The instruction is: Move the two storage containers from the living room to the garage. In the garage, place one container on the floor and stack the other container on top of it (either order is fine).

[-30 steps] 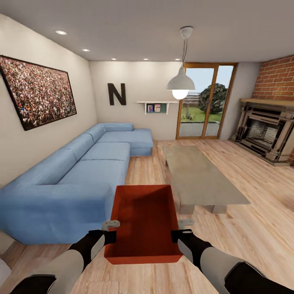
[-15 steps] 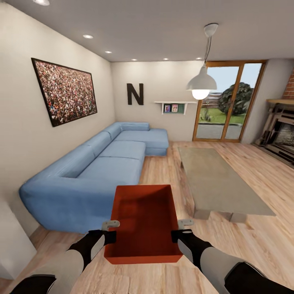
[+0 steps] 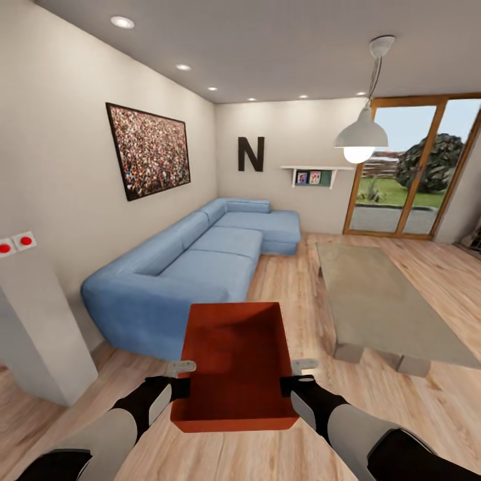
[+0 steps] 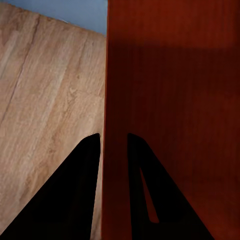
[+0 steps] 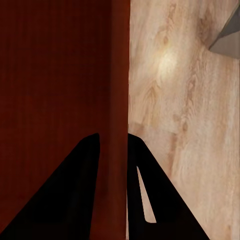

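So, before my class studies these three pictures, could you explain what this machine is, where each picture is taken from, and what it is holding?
It is a simulated two-armed wheeled robot steered by a person. The wide picture comes from its head camera, looking over both arms into a living room with a blue sofa, a low table and a wood floor. The other two come from cameras near each gripper, looking along its dark fingers. Between the arms is an orange-red open bin. The left gripper and right gripper each pinch one side wall of it, carrying it above the floor.
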Controlling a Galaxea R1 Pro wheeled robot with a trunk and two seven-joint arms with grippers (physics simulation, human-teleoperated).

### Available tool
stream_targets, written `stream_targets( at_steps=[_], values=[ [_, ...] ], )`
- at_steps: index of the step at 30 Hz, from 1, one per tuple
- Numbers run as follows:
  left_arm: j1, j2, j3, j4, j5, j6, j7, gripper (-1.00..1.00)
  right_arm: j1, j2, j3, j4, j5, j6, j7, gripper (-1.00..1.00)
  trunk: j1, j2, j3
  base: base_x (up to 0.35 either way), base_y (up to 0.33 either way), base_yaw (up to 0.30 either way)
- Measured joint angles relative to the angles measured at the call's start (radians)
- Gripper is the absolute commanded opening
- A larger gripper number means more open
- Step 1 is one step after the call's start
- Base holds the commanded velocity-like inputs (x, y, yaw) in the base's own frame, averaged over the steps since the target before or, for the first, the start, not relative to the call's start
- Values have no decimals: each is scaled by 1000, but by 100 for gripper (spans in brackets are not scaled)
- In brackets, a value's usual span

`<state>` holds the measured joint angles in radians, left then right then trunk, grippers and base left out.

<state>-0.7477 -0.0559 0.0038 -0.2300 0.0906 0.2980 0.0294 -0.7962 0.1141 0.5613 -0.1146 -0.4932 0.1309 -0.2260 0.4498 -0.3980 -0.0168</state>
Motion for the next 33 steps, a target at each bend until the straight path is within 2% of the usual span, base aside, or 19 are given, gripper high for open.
stream_targets(
  at_steps=[33],
  values=[
    [0, 1, -4, -1, 5, 0, 0, -100, 0, 1, -4, -1, 4, 0, 0, -100, 0, 0, 0, -8, -5, 277]
  ],
)
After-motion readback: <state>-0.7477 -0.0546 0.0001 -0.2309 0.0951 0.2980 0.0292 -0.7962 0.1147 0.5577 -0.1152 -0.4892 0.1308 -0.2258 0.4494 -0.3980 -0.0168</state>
